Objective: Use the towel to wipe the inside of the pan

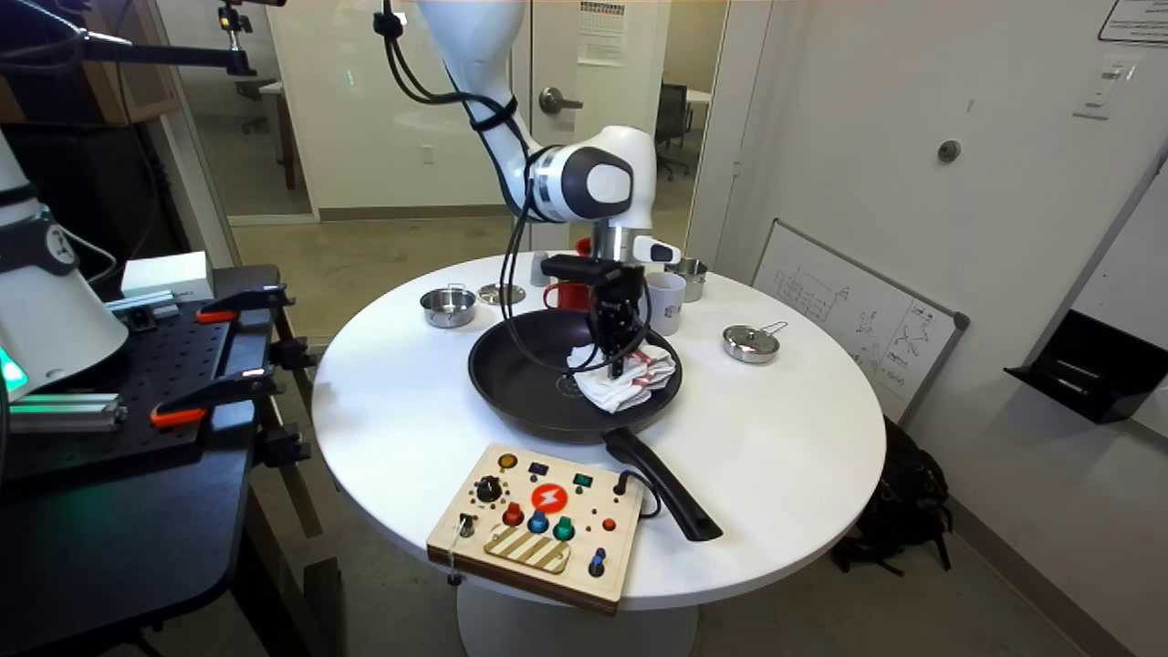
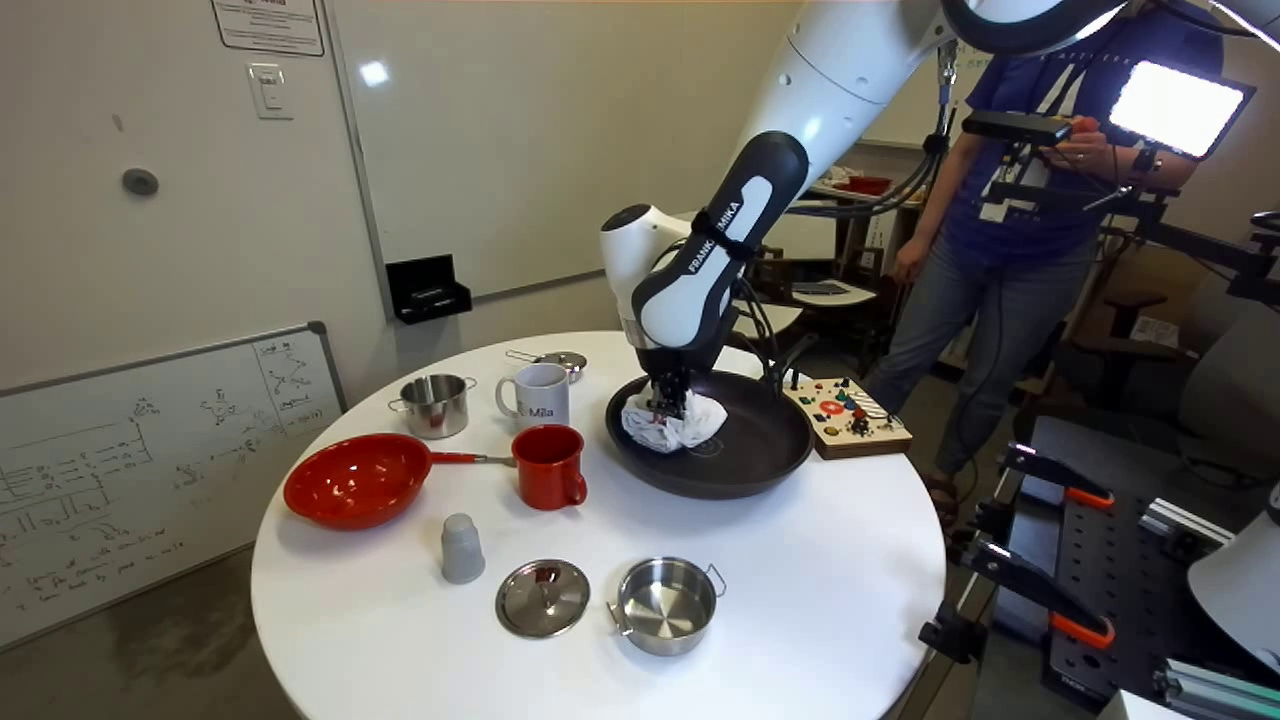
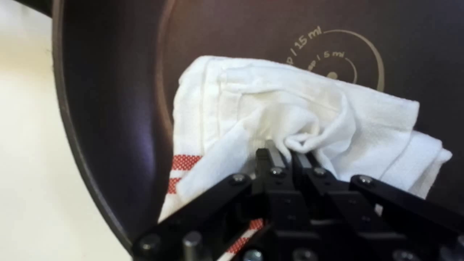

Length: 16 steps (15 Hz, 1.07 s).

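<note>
- Gripper, lower centre of the wrist view: fingers drawn close together, a raised fold of towel pinched between them.
- Towel, centre of that view: white, rumpled around the fingertips, red stripes at its left and lower parts; it lies inside the pan, partly covering printed rings at the upper right.
- Pan, black: curved wall just beside the towel's left edge. In an exterior view, the pan handle slants to the lower right, alongside a wooden switch panel.
- Arm, slanting from the upper right of an exterior view down to the gripper.
- Red mug and white mug, both upright, left of the pan in the same frame.
- Red frying pan, left part, handle pointing toward the red mug; contact cannot be told.
- Lower centre: open metal pot, lid just to its left, grey tapered object beyond.
- Round white table, centre of both exterior views, under the pan.
- Person, upper right, in an exterior view.
</note>
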### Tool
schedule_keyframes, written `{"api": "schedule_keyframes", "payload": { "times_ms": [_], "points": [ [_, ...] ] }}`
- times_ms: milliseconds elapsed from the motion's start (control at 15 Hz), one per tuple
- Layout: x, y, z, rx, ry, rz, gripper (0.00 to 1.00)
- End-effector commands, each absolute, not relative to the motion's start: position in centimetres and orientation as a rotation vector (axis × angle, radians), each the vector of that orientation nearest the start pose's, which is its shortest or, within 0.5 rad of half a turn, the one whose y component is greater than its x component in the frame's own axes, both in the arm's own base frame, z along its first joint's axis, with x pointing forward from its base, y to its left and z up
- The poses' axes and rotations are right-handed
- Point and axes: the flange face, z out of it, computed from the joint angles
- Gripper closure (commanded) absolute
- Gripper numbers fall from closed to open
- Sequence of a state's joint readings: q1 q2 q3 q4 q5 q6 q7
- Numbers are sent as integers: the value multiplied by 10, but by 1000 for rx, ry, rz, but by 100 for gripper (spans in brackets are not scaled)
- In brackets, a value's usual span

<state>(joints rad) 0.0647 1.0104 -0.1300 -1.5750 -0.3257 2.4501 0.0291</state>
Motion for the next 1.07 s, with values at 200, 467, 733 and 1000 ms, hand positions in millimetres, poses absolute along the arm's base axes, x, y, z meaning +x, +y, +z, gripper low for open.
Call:
{"api": "schedule_keyframes", "payload": {
  "times_ms": [200, 467, 733, 1000],
  "points": [
    [638, -81, -13, -3394, -172, 294, 98],
    [624, -98, -15, -3354, -64, 325, 98],
    [610, -111, -14, -3305, 34, 340, 98],
    [592, -124, -12, -3263, 104, 394, 98]
  ]
}}
